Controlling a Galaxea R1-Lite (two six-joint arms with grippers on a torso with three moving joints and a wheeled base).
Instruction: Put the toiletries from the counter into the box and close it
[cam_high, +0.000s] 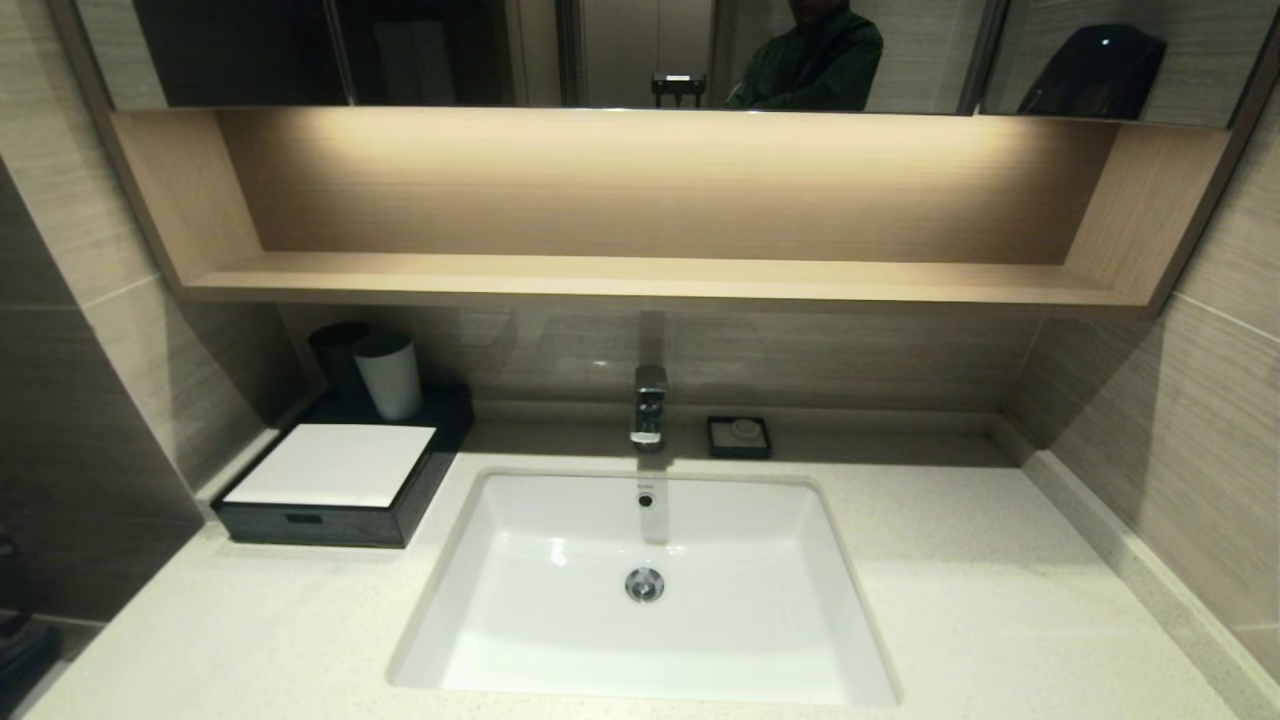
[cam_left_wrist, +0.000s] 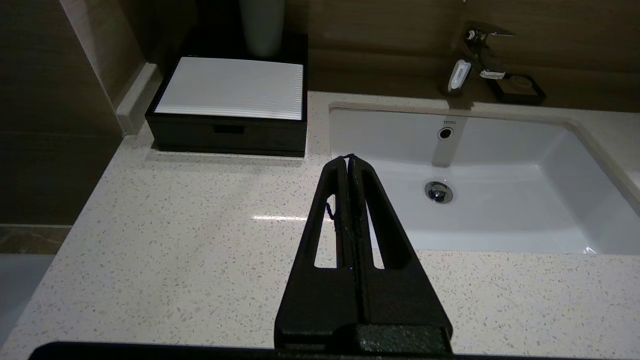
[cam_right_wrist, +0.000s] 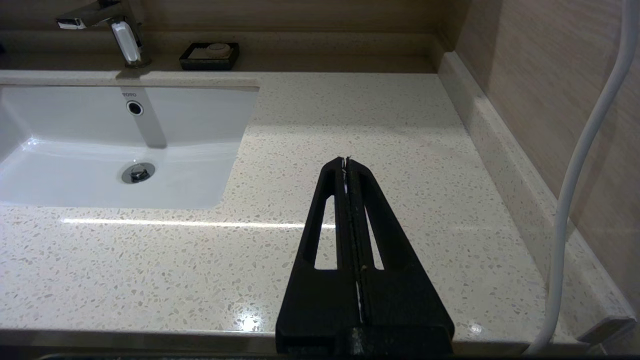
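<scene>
Now look at the counter (cam_high: 1000, 600): your box (cam_high: 335, 485) sits on its far left side, by the wall, with its drawer pushed in and its flat white top showing. A white cup (cam_high: 388, 374) and a black cup (cam_high: 335, 355) stand just behind the box. You can see no little wrapped packets on the counter in any view.

Your left gripper (cam_left_wrist: 349, 159) hangs over the near left part of the counter, pointing toward the spot between the box and the white basin (cam_high: 645, 590). Its fingers are pressed tight together and hold nothing. Your right gripper (cam_right_wrist: 346, 161) is over the right part of the counter, also clenched on nothing, with a white cable (cam_right_wrist: 585, 165) running beside it by the right wall.

Far behind the basin stands the tap (cam_high: 649, 405), and just right of it sits a small black dish (cam_high: 739, 437) with a round piece in it. Nothing stands between your left gripper and the box.
</scene>
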